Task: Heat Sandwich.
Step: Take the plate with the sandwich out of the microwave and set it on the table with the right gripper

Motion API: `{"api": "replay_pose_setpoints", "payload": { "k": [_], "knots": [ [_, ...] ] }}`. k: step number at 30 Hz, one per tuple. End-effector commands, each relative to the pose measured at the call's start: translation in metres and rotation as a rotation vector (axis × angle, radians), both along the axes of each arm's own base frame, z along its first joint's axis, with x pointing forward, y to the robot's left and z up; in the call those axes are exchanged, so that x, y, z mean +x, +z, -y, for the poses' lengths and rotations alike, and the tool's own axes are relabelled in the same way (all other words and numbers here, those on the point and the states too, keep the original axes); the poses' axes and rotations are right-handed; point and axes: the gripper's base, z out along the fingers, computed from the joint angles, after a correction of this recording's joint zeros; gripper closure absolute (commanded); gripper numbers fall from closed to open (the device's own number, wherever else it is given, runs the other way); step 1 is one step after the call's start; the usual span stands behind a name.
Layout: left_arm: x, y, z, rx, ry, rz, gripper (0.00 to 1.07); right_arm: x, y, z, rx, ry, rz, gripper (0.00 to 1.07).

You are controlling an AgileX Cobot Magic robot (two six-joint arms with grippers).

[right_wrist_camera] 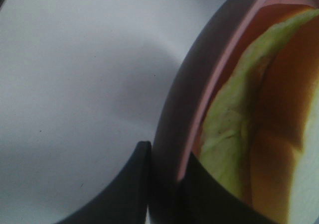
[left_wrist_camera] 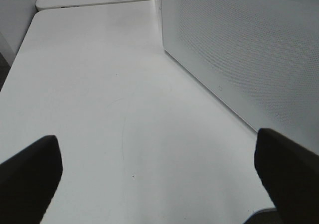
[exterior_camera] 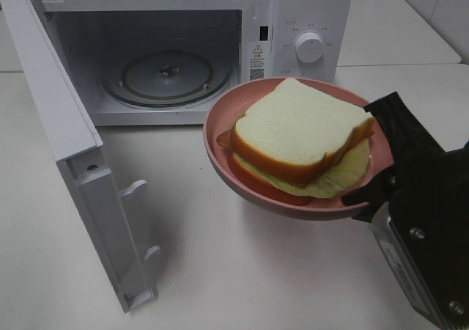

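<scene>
The sandwich (exterior_camera: 300,128), white bread with tan-orange crust and pale yellow-green filling, lies on a round pink plate (exterior_camera: 220,125) held up in the air in front of the microwave's open cavity (exterior_camera: 165,66). My right gripper (exterior_camera: 374,187) is shut on the plate's near right rim. The right wrist view shows its fingers (right_wrist_camera: 129,184) pinching the pink plate rim (right_wrist_camera: 174,134), with the sandwich filling (right_wrist_camera: 224,129) just inside. My left gripper (left_wrist_camera: 159,169) is open over bare table beside the microwave's perforated side wall (left_wrist_camera: 239,50); it is out of the high view.
The white microwave (exterior_camera: 308,22) stands at the back of the white table, its door (exterior_camera: 73,147) swung wide open to the left and reaching toward the front. A glass turntable (exterior_camera: 167,75) lies inside. A control knob (exterior_camera: 309,47) sits on the right panel.
</scene>
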Motion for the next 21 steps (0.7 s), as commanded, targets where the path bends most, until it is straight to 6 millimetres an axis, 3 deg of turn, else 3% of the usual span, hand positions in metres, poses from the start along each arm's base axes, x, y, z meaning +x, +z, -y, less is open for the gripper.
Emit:
{"api": "replay_pose_setpoints", "payload": {
  "k": [1,21],
  "knots": [
    [-0.003,0.000,0.000,-0.003,-0.002,0.035,0.05,-0.003,0.008,0.005,0.019,-0.018,0.031,1.07],
    [-0.003,0.000,0.000,-0.003,-0.002,0.035,0.05,-0.020,0.026,0.033,0.028,-0.218,0.048,1.07]
  ]
}}
